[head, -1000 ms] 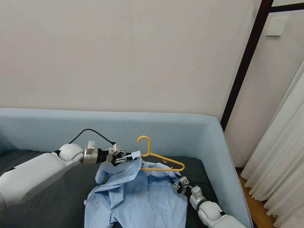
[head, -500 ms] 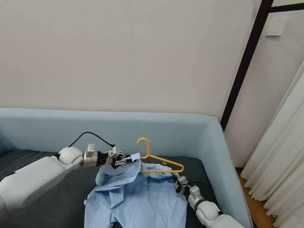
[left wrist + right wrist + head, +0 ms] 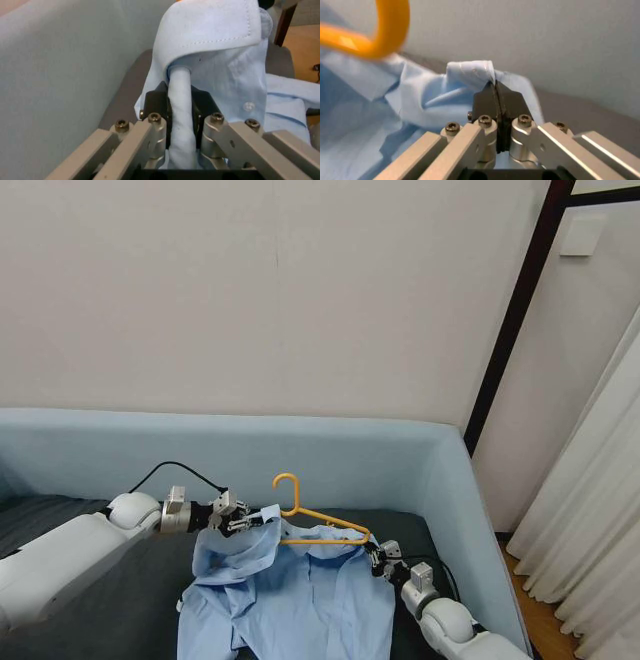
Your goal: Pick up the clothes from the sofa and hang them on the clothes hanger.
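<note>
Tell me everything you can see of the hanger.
The hanger is thin, orange-yellow, plastic-looking: a hook above a triangular frame. It stands hook up, tilted, above the sofa seat, threaded into the blue shirt. Fabric covers its end near the left gripper; the right gripper pinches the shirt by its other end.

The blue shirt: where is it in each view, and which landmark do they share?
Head view: blue shirt low at centre, between left gripper and right gripper.
Left wrist view: blue shirt clamped between the fingers.
Right wrist view: blue shirt bunched at the fingertips, beside the orange hanger.
Shared landmark: the sofa backrest.
</note>
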